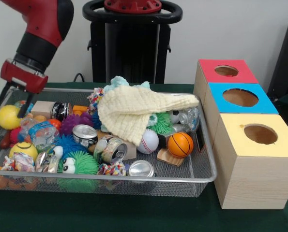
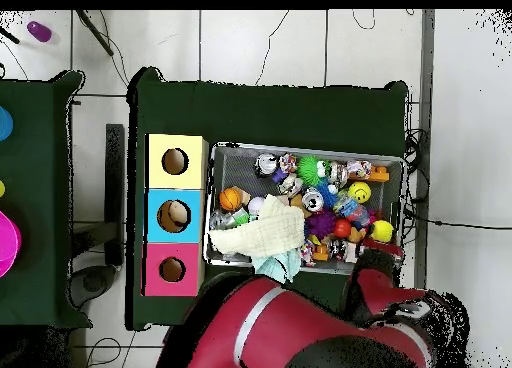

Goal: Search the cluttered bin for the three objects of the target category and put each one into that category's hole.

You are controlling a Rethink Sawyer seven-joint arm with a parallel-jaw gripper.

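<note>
The wire mesh bin (image 1: 209,176) is packed with toys; it also shows in the overhead view (image 2: 222,154). A cream knitted cloth (image 1: 134,108) lies over its middle. No plush duck or tiger shows. A pale turquoise fluffy thing (image 1: 118,81) sticks out behind the cloth; I cannot tell what it is. My gripper (image 1: 13,107) hangs open and empty over the bin's left end, just above a yellow ball (image 1: 7,117). The red-surround hole (image 1: 226,70) is on the far box of the wooden row, right of the bin; in the overhead view (image 2: 172,270) it is nearest my base.
The blue-surround hole (image 1: 240,97) and yellow-surround hole (image 1: 260,134) sit in the same box row. The bin holds metal cans (image 1: 84,133), spiky rubber balls (image 1: 81,164), a small basketball (image 1: 180,144), a baseball (image 1: 148,141) and a smiley ball (image 1: 22,150).
</note>
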